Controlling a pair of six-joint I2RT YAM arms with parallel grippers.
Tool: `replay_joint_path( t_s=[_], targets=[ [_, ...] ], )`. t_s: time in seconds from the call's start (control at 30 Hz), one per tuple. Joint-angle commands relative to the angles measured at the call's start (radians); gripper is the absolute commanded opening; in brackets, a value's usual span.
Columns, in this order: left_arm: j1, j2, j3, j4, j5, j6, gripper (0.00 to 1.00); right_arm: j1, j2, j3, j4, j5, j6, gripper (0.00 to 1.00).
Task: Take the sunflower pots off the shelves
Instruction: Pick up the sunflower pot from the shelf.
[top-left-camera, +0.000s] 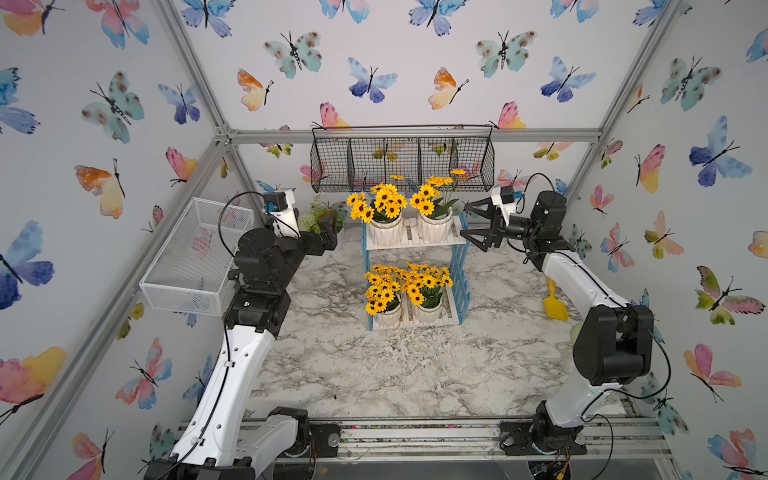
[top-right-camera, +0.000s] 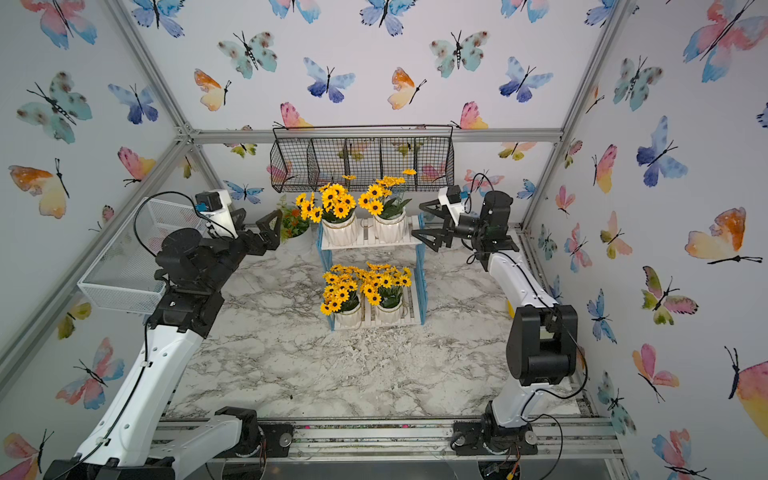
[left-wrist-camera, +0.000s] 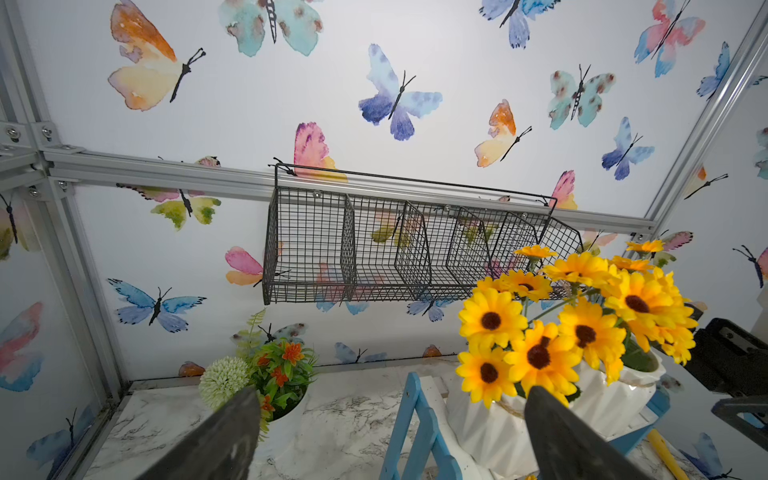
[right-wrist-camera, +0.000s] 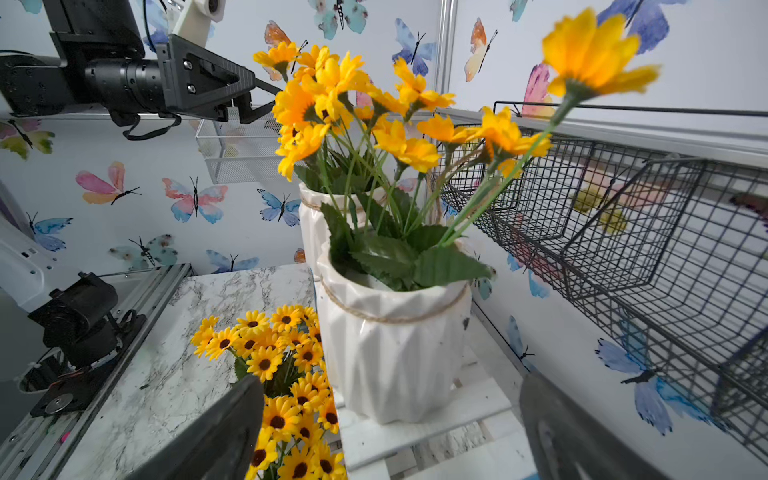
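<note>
I've got the shelves (top-left-camera: 460, 270) centre-scene, all four sunflower pots (top-left-camera: 435, 227) on them, two per tier. My right gripper (top-left-camera: 467, 222) hangs spread wide just beside the top tier's right-hand pot. My left gripper (top-right-camera: 262, 225), equally spread, sits near its neighbour.

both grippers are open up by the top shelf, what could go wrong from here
The upper right sunflower pot has tall blooms up at the black wire basket; a straight lift might snag them. The upper left sunflower pot stands close beside it, so the open right gripper might bump it. The open left gripper is near the mixed-flower pot and might knock it.
</note>
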Motion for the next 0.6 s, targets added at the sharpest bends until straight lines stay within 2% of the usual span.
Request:
replay_joint_path(
  t_s=[0.0, 0.57],
  targets=[
    [0.005, -0.008, 0.023, 0.006, 0.02, 0.006, 0.98, 0.014, 0.019, 0.04, 0.001, 0.026, 0.036, 0.98],
    [0.015, -0.028, 0.01, 0.007, 0.017, 0.005, 0.98, 0.072, 0.09, 0.131, -0.077, 0.079, 0.043, 0.98]
  ],
)
